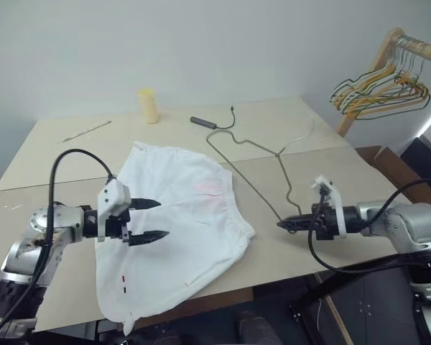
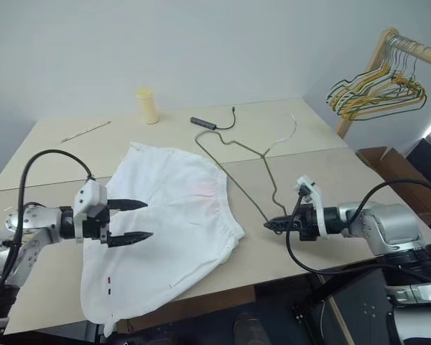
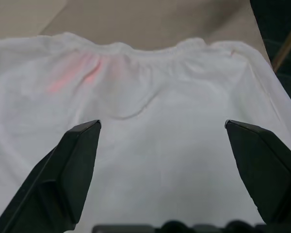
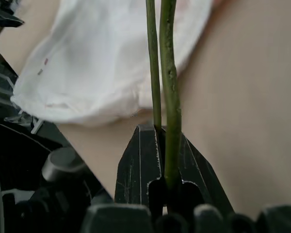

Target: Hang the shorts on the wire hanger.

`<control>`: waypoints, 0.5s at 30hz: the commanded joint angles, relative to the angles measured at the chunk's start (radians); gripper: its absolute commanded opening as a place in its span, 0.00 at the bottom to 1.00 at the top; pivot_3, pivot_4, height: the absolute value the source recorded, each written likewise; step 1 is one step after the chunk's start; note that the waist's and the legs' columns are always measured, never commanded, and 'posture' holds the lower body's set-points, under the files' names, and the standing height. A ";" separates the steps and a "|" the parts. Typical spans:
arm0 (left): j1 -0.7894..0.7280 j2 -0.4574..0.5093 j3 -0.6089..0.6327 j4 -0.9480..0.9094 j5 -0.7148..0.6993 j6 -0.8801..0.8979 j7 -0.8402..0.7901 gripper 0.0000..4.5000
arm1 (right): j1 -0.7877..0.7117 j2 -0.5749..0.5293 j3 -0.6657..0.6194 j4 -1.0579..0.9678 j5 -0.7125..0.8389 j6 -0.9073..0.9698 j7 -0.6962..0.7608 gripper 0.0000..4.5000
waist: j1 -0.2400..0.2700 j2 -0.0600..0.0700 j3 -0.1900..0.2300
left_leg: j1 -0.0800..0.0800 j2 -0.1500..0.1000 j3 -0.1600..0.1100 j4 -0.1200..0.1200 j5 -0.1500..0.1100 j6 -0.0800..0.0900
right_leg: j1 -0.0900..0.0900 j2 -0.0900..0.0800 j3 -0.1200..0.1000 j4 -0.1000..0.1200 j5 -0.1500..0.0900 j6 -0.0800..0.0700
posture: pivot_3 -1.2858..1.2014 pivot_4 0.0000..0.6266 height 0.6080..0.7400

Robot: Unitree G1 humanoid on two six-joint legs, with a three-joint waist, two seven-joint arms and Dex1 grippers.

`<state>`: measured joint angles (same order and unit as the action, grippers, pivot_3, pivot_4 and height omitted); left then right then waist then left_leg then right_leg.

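Shorts [image 1: 176,223] beneath open left pincer [image 1: 151,219]

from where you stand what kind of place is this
Probably a small indoor laundry or clothes-handling test room: a plain table with white shorts and a wire hanger on it, a wooden garment rack of bunched hangers in the corner, bare walls.

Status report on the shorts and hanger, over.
Left gripper open over shorts. Right gripper shut on wire hanger. Shorts flat on table, not hung.
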<state>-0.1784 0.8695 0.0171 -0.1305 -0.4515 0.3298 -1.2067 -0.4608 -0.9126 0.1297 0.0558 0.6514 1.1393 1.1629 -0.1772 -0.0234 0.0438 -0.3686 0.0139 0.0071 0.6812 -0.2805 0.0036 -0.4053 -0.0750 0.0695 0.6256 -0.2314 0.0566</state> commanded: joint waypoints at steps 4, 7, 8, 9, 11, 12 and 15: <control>0.015 0.022 0.025 -0.038 0.008 -0.030 -0.036 0.99 | -0.122 -0.113 0.169 0.196 0.047 0.237 0.274 0.00 | -0.006 0.000 0.000 | 0.001 0.001 0.001 0.001 0.000 0.001 | 0.001 0.000 0.000 0.000 0.000 0.000 | 0.45 0.00 1.00; 0.019 0.022 0.029 -0.044 0.010 -0.033 -0.040 0.99 | -0.179 -0.120 0.237 0.288 0.021 0.258 0.337 0.00 | -0.005 0.000 0.000 | 0.001 0.001 0.001 0.002 0.000 0.001 | 0.001 0.000 0.000 0.000 0.000 0.000 | 0.46 0.00 1.00; 0.020 0.023 0.028 -0.047 0.013 -0.037 -0.041 0.99 | -0.198 -0.116 0.260 0.326 0.008 0.259 0.355 0.00 | -0.006 0.000 0.000 | 0.001 0.001 0.000 0.002 0.000 0.001 | 0.001 0.000 0.000 0.000 0.000 0.000 | 0.46 0.00 1.00; 0.021 0.023 0.027 -0.049 0.014 -0.040 -0.042 0.99 | -0.213 -0.113 0.281 0.356 -0.004 0.253 0.371 0.00 | -0.005 0.000 0.000 | 0.001 0.000 0.000 0.002 0.000 0.001 | 0.001 0.000 0.000 0.000 0.000 0.000 | 0.46 0.00 1.00; 0.022 0.023 0.030 -0.058 0.008 -0.038 -0.044 0.99 | -0.241 -0.102 0.317 0.407 -0.032 0.229 0.402 0.00 | -0.004 0.000 0.000 | 0.001 0.000 0.000 0.002 0.000 0.001 | 0.001 0.000 0.000 0.000 0.000 0.000 | 0.46 0.00 1.00; 0.022 0.021 0.032 -0.061 0.004 -0.037 -0.044 0.99 | -0.255 -0.094 0.332 0.434 -0.044 0.218 0.417 0.00 | -0.004 0.000 0.000 | 0.000 0.000 0.000 0.002 0.000 0.001 | 0.001 0.000 0.000 0.000 0.000 0.000 | 0.46 0.00 1.00; 0.023 0.022 0.031 -0.063 0.013 -0.039 -0.040 0.99 | -0.302 -0.056 0.370 0.524 -0.090 0.206 0.425 0.00 | -0.004 0.000 0.000 | 0.000 0.000 -0.001 0.002 0.000 0.001 | 0.000 0.000 0.000 0.000 0.000 0.000 | 0.46 0.00 1.00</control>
<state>-0.1477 0.8814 0.0217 -0.1673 -0.4335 0.3051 -1.2470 -0.7249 -0.9790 0.4983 0.5356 0.5843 1.3631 1.5399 -0.1814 -0.0230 0.0440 -0.3685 0.0142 0.0058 0.6829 -0.2802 0.0042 -0.4051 -0.0752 0.0699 0.6261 -0.2313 0.0566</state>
